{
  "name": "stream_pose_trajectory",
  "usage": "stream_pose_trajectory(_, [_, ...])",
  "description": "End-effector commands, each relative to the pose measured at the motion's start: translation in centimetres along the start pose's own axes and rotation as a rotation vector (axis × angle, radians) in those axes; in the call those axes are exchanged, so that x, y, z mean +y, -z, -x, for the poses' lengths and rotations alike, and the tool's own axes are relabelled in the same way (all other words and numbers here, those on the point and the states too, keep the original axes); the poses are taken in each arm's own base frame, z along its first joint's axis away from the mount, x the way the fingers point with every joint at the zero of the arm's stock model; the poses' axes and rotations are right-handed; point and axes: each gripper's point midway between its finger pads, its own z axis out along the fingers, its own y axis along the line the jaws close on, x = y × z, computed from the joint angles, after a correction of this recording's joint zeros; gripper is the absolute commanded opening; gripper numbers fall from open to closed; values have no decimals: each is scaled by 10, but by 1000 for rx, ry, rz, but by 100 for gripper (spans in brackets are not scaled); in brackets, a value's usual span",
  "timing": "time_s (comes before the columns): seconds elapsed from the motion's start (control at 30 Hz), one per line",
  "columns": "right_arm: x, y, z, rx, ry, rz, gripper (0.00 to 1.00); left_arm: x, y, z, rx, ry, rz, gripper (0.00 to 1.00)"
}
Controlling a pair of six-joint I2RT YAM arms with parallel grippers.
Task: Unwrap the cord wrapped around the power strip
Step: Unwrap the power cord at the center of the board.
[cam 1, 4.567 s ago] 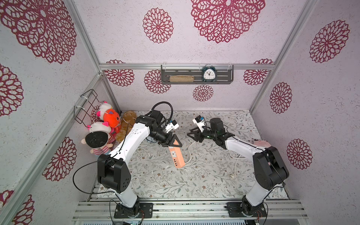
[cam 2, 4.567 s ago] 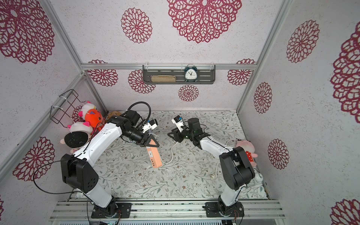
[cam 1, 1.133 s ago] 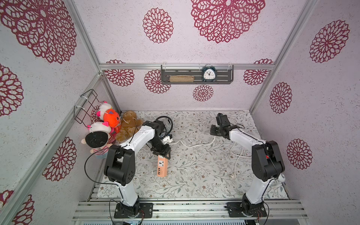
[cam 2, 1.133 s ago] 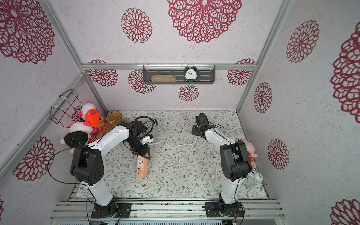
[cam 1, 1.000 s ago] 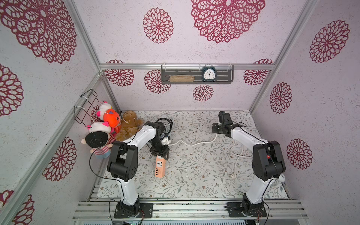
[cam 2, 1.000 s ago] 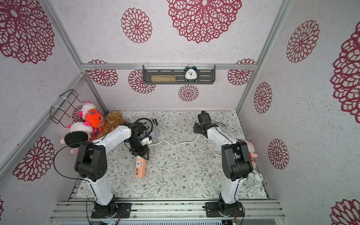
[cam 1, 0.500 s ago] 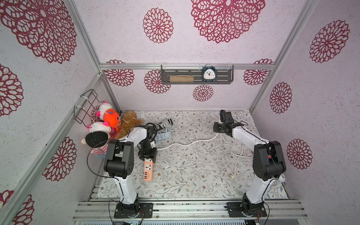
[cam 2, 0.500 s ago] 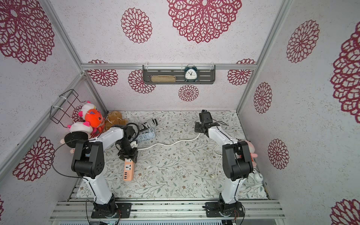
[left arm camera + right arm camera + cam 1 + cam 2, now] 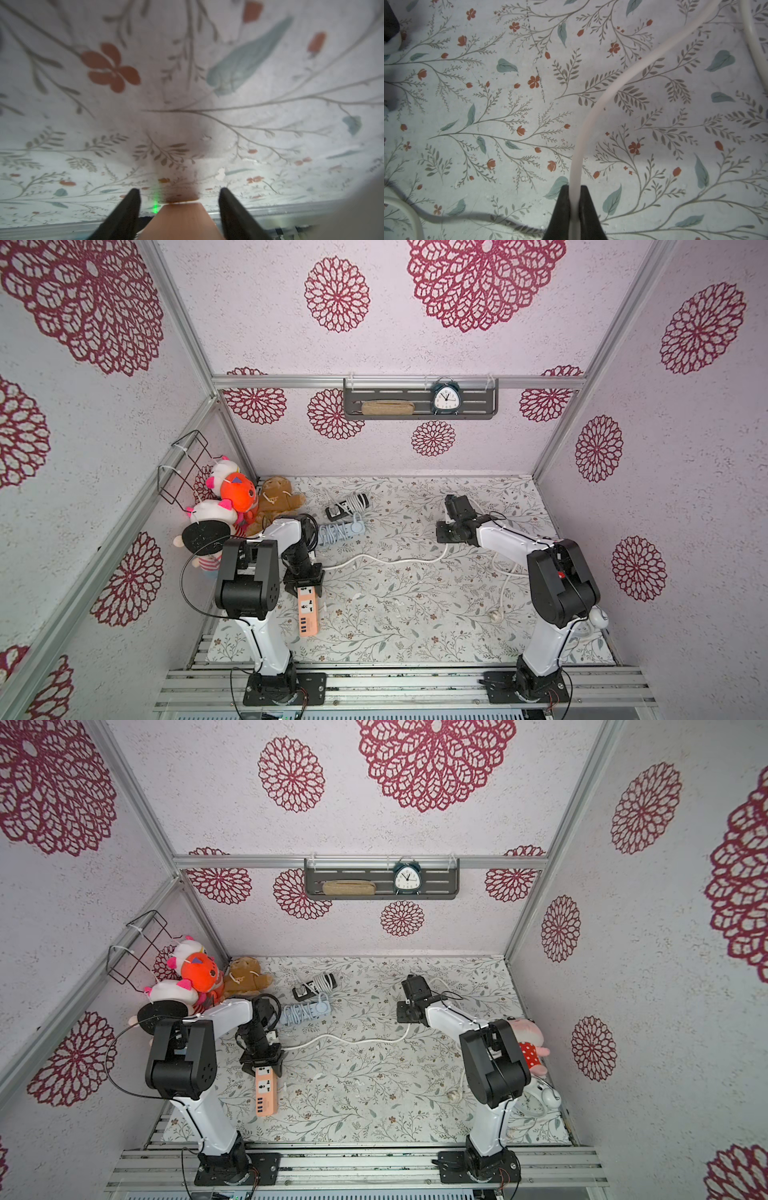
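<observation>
The orange power strip lies flat on the floral table near the front left, with no cord around it. My left gripper stands over its far end. In the left wrist view the gripper is open, its black fingers apart from the power strip on both sides. The white cord runs from the strip across the table to my right gripper. My right gripper is shut on the cord. Beyond it the cord trails to a plug.
A pale blue power strip and a black one wound with white cord lie at the back left. Plush toys crowd the left corner under a wire basket. A pink plush sits by the right wall.
My left arm has carried the orange strip from mid-table to the front left, set it down and opened its jaws. My right arm pulled the cord to the right.
</observation>
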Motion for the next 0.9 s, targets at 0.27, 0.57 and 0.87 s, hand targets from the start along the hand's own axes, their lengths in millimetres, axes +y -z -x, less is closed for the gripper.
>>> stream_pose_trajectory(0.27, [26, -3, -11, 29, -8, 59, 0, 2, 10, 16, -72, 19, 3, 97])
stream_pose_trajectory(0.57, [39, -4, -14, 52, -10, 89, 5, 12, 79, 19, -249, 83, 72, 99])
stream_pose_trajectory(0.87, [21, 16, 9, 59, -20, 78, 51, -2, 75, 3, -263, 129, 62, 92])
